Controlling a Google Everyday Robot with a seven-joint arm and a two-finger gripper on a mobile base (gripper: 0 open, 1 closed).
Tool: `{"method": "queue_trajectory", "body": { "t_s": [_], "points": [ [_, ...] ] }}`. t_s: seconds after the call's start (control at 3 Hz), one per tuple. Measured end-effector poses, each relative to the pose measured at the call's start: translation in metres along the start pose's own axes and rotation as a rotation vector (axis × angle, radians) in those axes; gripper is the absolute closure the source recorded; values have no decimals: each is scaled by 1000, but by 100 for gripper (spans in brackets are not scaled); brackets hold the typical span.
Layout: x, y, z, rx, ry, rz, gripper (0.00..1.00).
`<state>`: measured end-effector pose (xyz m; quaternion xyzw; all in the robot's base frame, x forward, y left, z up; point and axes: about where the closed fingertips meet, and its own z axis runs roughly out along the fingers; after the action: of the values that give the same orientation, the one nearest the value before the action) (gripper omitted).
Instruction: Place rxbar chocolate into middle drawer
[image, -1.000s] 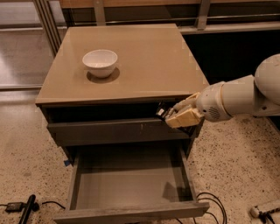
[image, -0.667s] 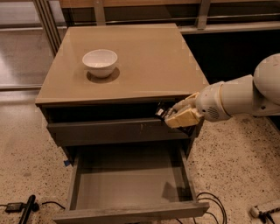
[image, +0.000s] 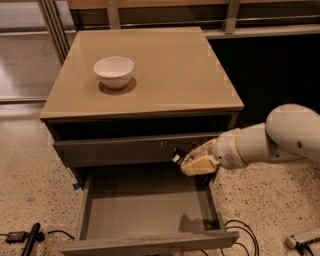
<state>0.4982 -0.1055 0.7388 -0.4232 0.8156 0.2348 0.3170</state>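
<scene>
Rxbar (image: 176, 159) shows only as a small dark end with a pale speck on it, poking out leftward from the tip of the pincer (image: 196, 164); any print on the wrapper is too small to read. The pincer, cream-coloured, is closed on the rxbar and hangs just in front of the right end of the closed drawer front (image: 115, 151), above the right rear corner of the drawer (image: 142, 205), without touching the floor of it. That drawer is pulled well out toward the camera, and its flat grey floor and low side walls are in plain sight, with a shadow in its front right corner. The closed front above it bears a few pale scratches near the middle. The white arm (image: 272, 140) reaches in from the right edge, thick and rounded. On top, the tan surface (image: 170, 75) is smooth and faintly glossy, and a white bowl (image: 114, 71) stands upright on its left front part, well apart from the pincer. A dark gap runs beneath the surface, over the closed front. The floor (image: 30, 165) is pale speckled terrazzo. Black cables (image: 242, 234) loop on it just right of the drawer, a black rod-like object (image: 30, 240) lies at lower left, and a white object (image: 302, 239) lies at lower right. Behind the cabinet run metal posts and a rail (image: 265, 31).
</scene>
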Motion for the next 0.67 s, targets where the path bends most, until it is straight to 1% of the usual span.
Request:
{"method": "queue_trajectory", "body": {
  "t_s": [0.33,0.67],
  "points": [
    [42,11,41,-60,30,60,100],
    [76,20,80,-91,44,70,100]
  ]
}}
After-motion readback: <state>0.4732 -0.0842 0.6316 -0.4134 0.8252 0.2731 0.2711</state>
